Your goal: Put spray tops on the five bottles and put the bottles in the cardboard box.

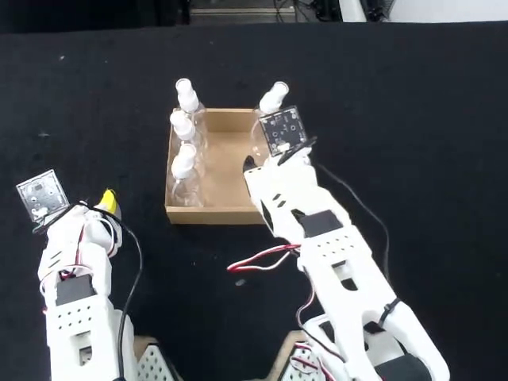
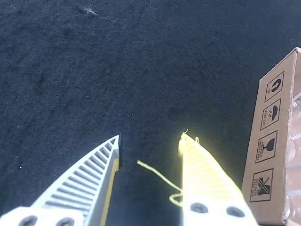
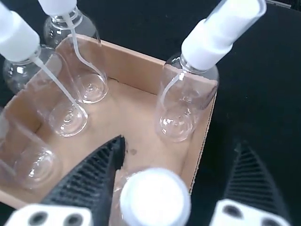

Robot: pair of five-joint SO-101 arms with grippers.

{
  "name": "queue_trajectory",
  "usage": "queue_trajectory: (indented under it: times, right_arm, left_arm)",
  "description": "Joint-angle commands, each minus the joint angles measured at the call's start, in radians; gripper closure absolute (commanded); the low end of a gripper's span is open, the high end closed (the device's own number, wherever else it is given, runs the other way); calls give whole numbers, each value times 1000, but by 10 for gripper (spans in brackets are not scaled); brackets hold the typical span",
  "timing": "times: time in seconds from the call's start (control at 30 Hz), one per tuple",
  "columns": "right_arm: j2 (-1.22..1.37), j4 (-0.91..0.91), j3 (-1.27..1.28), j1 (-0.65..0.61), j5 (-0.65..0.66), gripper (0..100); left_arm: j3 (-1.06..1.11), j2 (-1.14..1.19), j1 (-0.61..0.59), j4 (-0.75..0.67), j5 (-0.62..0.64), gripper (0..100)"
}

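Observation:
The cardboard box point(image 1: 226, 210) stands mid-table. Three clear bottles with white spray tops line its left wall point(image 1: 184, 161), and another point(image 1: 274, 97) stands in its far right corner. My right gripper point(image 1: 274, 159) hangs over the box's right side. In the right wrist view it point(image 3: 178, 150) is open, and a capped bottle point(image 3: 155, 195) stands between its black fingers, close to one of them and inside the box wall point(image 3: 200, 146). The corner bottle point(image 3: 188, 94) stands just beyond. My left gripper point(image 2: 150, 139) is open over bare black cloth, left of the box point(image 2: 277, 141).
Black cloth covers the whole table point(image 1: 397, 119). A loose yellow thread point(image 2: 157, 174) hangs off one left finger. Red and white cable point(image 1: 262, 258) loops beside the right arm, in front of the box.

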Motion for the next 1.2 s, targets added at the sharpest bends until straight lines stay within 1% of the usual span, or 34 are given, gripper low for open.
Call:
queue_trajectory:
  times: [0.0,0.27,0.43,0.67,0.87,1.0,1.17]
  right_arm:
    - [-1,-6,-5,-14,0,656]
    - [-4,-6,-18,0,0,650]
    - [-4,3,-18,-2,0,577]
    - [-38,5,-13,3,0,577]
    - [-208,166,-12,-2,-2,577]
    - [-252,207,-10,0,-2,577]
    - [-300,282,-33,-2,-58,577]
  left_arm:
    - [-13,-14,-4,-18,2,820]
    - [-13,-14,-4,-18,2,820]
    - [-13,-14,-4,-18,2,820]
    - [-13,-14,-5,-18,2,820]
    - [-13,-14,-4,-18,2,820]
    - [-13,-14,-4,-18,2,820]
    - [-13,-14,-4,-18,2,820]
